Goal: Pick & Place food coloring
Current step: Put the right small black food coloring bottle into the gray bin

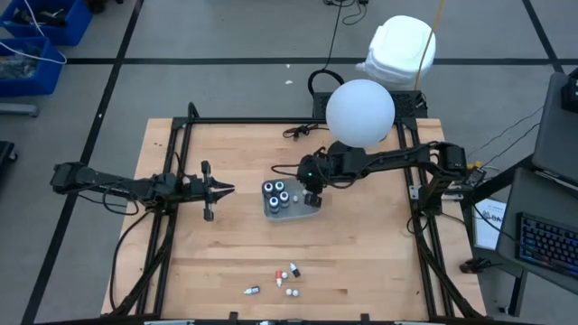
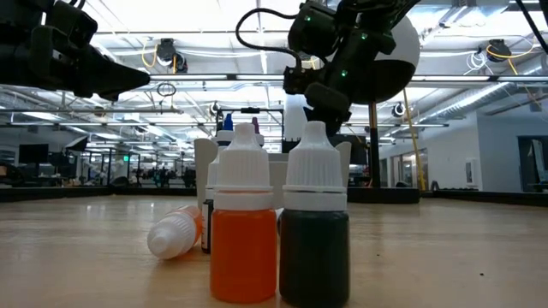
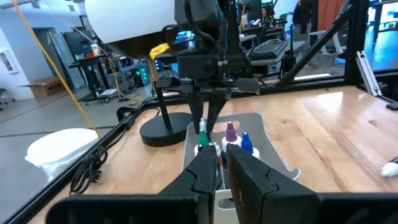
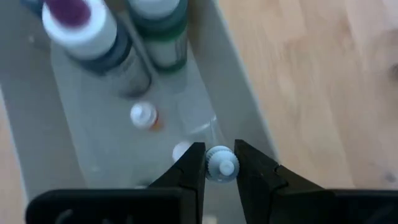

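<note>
Nearest the table's front edge, at about six o'clock from the tray, a loose cluster of tiny white-capped plastic dropper bottles (image 1: 285, 275) waits on the pale wooden table (image 1: 361, 262). In the low view two of them stand upright side by side, an orange-filled bottle (image 2: 243, 231) and a dark-filled bottle (image 2: 314, 231), with a third lying on its side behind them.

At mid-table sits the opaque grey rectangular plastic tray (image 1: 307, 213), holding four small dark round jars with pale tops (image 1: 276, 192) at its nine-o'clock end. The right gripper (image 4: 220, 163) hangs over the tray's three-o'clock end, fingers pinched on the ribbed white cap of a dropper bottle (image 4: 221, 163), with another bottle (image 4: 145, 116) on the tray floor just beyond.

The left gripper (image 1: 228, 190) hovers at nine o'clock from the tray, well apart, fingers nearly together and empty.

These bottles look very light, rigid and smooth-walled, so likely to tip or skid when nudged. The ribbed cap seems the best hold, squeezed across its sides.
</note>
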{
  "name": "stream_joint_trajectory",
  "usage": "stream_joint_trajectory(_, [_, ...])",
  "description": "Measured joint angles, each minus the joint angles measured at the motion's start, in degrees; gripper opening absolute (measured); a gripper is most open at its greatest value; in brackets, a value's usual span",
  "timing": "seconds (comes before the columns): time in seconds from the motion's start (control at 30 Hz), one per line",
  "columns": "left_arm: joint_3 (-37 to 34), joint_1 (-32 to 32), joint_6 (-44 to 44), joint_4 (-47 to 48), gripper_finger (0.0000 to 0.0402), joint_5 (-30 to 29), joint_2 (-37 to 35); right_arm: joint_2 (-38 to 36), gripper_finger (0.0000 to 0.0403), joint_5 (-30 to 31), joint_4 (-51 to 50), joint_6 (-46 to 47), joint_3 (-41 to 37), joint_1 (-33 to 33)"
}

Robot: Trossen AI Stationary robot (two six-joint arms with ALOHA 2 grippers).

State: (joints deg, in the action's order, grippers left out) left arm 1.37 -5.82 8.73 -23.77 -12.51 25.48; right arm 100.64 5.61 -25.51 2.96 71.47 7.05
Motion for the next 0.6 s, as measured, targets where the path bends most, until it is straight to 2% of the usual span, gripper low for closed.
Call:
stream_joint_trajectory(0.33, [0.0, 0.0, -0.7, 0.1, 0.0047, 0.0, 0.0, 4.4, 0.0057, 0.1, 1.3, 1.3, 0.0, -0.8])
stream_joint_trajectory(0.6, [0.0, 0.0, -0.7, 0.1, 0.0047, 0.0, 0.0, 4.2, 0.0057, 0.4, 1.1, 1.5, 0.0, -0.7])
